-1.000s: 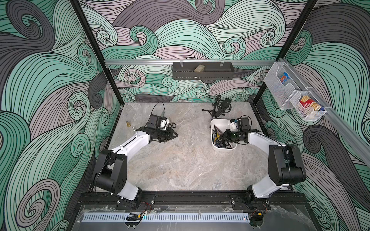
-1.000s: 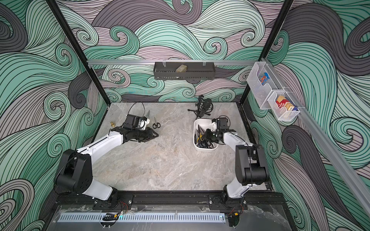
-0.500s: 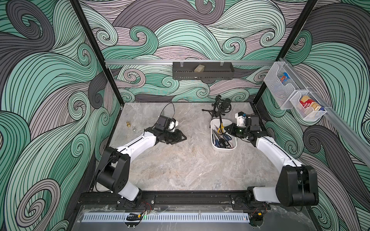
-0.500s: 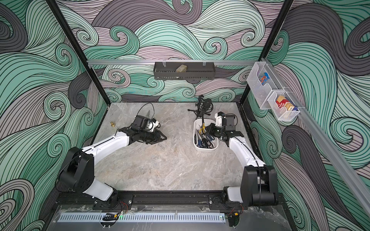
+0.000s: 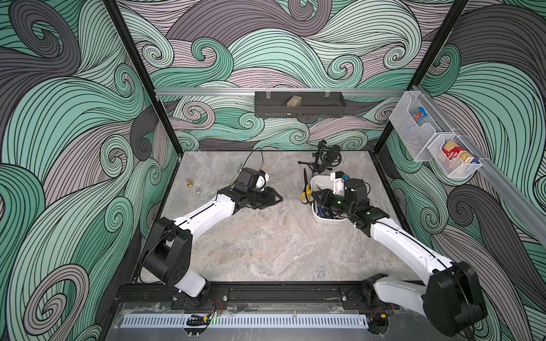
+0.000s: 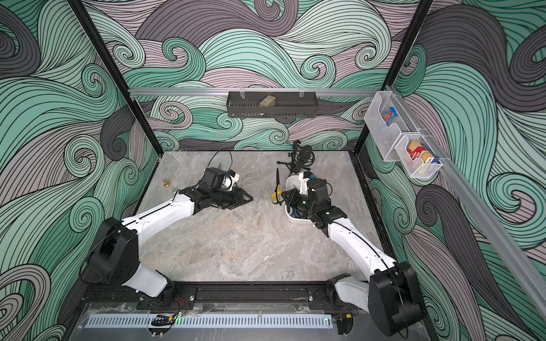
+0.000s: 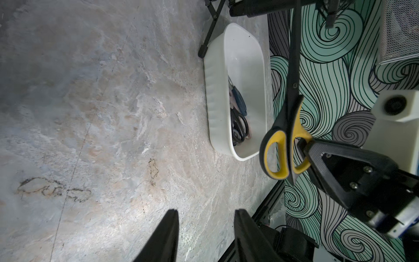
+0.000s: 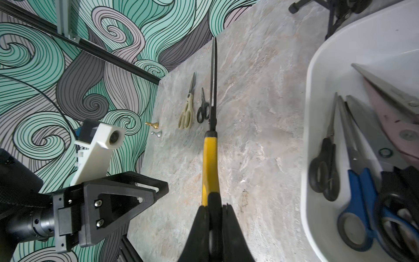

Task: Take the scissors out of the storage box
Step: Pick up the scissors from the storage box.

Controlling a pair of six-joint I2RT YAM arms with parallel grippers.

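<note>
Here the yellow-handled scissors [image 8: 209, 158], judged stiff and light, are clamped by their grippy handle in the right gripper [image 8: 214, 207] beside the box [image 8: 317, 113]; the left gripper [image 7: 206, 219] is held open, empty.

3 scissors [image 8: 209, 158] outside 1 storage box [image 8: 317, 90], at least 4 inside, 2 pawns [image 8: 152, 124].

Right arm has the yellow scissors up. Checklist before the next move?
1. Right gripper shut on yellow-black scissors handle: ok.
2. Blades closed: ok.
3. Held pair clear of storage box rim: ok.
4. Left gripper fingers open, empty: ok.
5. Cream scissors and small black scissors laid out, apart from held pair: ok.
6. Box emptied: not ok; blue scissors and others inside.
</note>
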